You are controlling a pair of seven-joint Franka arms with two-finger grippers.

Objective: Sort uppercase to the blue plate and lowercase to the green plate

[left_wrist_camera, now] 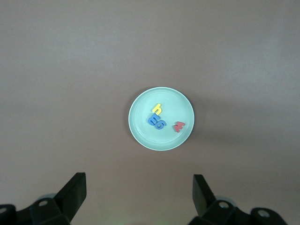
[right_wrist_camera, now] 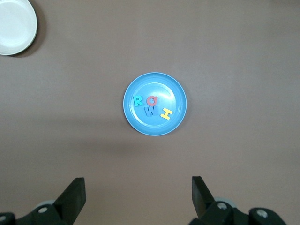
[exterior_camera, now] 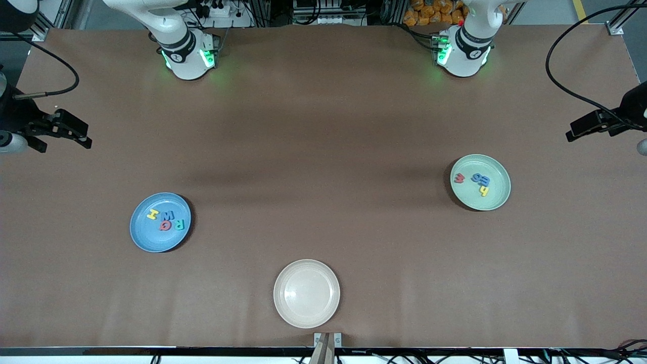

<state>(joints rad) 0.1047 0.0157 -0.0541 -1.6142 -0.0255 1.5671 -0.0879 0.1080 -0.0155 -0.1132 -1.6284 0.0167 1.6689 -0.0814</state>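
Observation:
The blue plate (exterior_camera: 144,238) (right_wrist_camera: 154,125) lies toward the right arm's end of the table. On it are the uppercase letters: yellow H (exterior_camera: 152,214), blue W (exterior_camera: 167,216), red Q (exterior_camera: 165,226) and green R (exterior_camera: 179,225). The green plate (exterior_camera: 494,169) (left_wrist_camera: 161,140) lies toward the left arm's end and holds the lowercase letters: red w (exterior_camera: 459,178), two blue ones (exterior_camera: 480,178) side by side and yellow h (exterior_camera: 484,190). My right gripper (exterior_camera: 63,137) (right_wrist_camera: 138,190) hangs open and empty high over the table's edge. My left gripper (exterior_camera: 589,131) (left_wrist_camera: 139,187) does the same at its own end.
A cream plate (exterior_camera: 307,293) with nothing on it sits near the table's front edge, nearer to the front camera than both other plates; it also shows in the right wrist view (right_wrist_camera: 14,26). Black cables (exterior_camera: 561,76) hang at both ends of the table.

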